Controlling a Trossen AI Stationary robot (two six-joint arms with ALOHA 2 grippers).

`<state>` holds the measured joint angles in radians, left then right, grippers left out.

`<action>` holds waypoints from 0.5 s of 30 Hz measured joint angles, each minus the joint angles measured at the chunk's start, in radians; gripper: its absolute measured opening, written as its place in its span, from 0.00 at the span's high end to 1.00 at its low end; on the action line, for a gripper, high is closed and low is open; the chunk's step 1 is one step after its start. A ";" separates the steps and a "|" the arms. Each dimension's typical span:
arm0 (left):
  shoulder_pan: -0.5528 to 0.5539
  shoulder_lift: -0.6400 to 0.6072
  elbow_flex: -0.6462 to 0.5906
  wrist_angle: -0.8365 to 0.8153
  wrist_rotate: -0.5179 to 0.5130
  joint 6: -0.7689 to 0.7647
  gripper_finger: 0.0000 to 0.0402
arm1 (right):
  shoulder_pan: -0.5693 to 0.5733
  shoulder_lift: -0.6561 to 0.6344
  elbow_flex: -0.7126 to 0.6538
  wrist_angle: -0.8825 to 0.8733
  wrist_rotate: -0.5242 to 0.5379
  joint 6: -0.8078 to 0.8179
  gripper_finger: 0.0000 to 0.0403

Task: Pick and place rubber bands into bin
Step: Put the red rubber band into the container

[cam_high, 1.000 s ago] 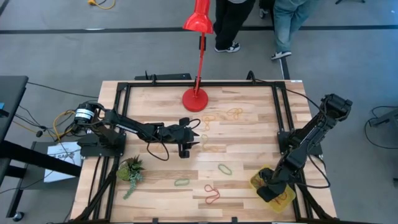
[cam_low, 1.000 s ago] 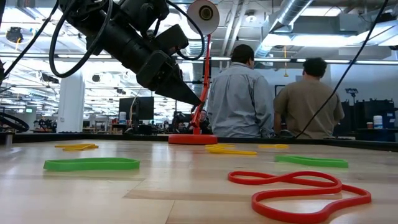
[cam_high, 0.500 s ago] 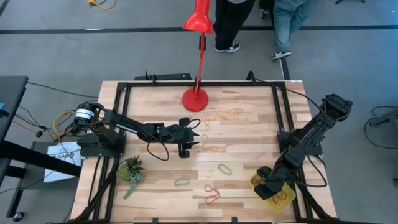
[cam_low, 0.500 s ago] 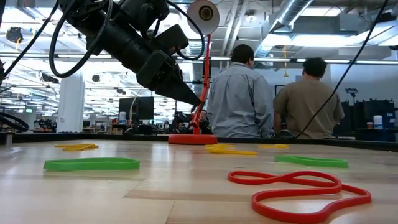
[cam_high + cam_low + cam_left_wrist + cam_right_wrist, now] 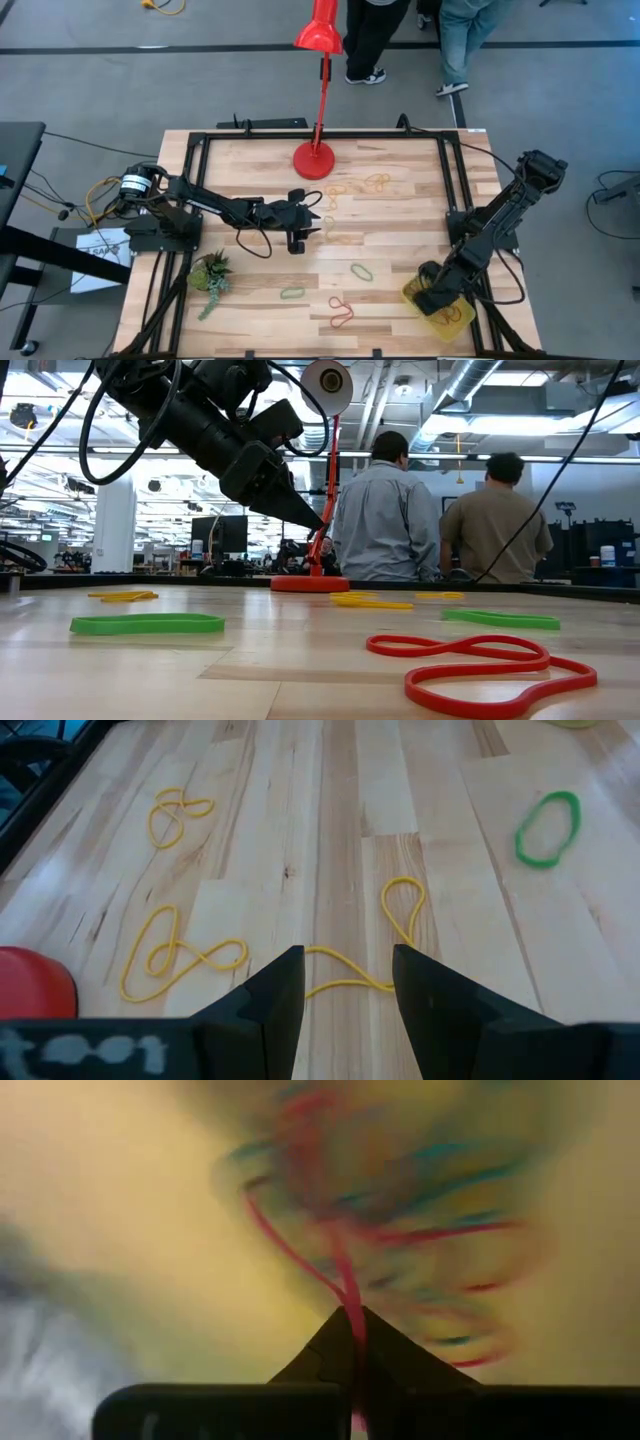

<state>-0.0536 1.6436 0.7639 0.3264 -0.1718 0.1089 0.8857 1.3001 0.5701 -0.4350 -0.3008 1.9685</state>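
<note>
Right gripper [image 5: 432, 298] has shifted within the bin [image 5: 455, 318], fingers pinching a red band [image 5: 345, 1295]; bin contents blurred. Left gripper [image 5: 346, 982] spread, unmoved. No legible writing.

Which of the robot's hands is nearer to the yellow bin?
The right hand is nearer: it is down in the yellow bin at the table's near right corner, shut on a red rubber band. The left hand hovers open over mid-table, far from it.

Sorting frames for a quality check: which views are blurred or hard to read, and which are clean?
Right wrist view: heavily blurred, only the shut right tool pinching a red rubber band over yellow reads. Low view: near red band sharp, bright backlit room behind. Left wrist view: crisp, yellow band clear. High view: evenly lit.
</note>
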 joint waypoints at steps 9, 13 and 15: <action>0.000 0.000 0.000 -0.002 0.000 0.000 0.64 | 0.009 -0.007 0.010 -0.161 0.005 0.027 0.97; 0.000 0.000 0.000 -0.002 0.000 0.000 0.64 | 0.009 -0.007 0.057 -0.167 0.023 -0.023 0.86; 0.000 0.000 0.000 -0.002 0.000 0.000 0.64 | 0.011 -0.007 0.091 -0.196 0.024 -0.064 0.79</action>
<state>-0.0536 1.6436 0.7637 0.3241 -0.1717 0.1087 0.8971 1.2934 0.6609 -0.6315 -0.2771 1.9043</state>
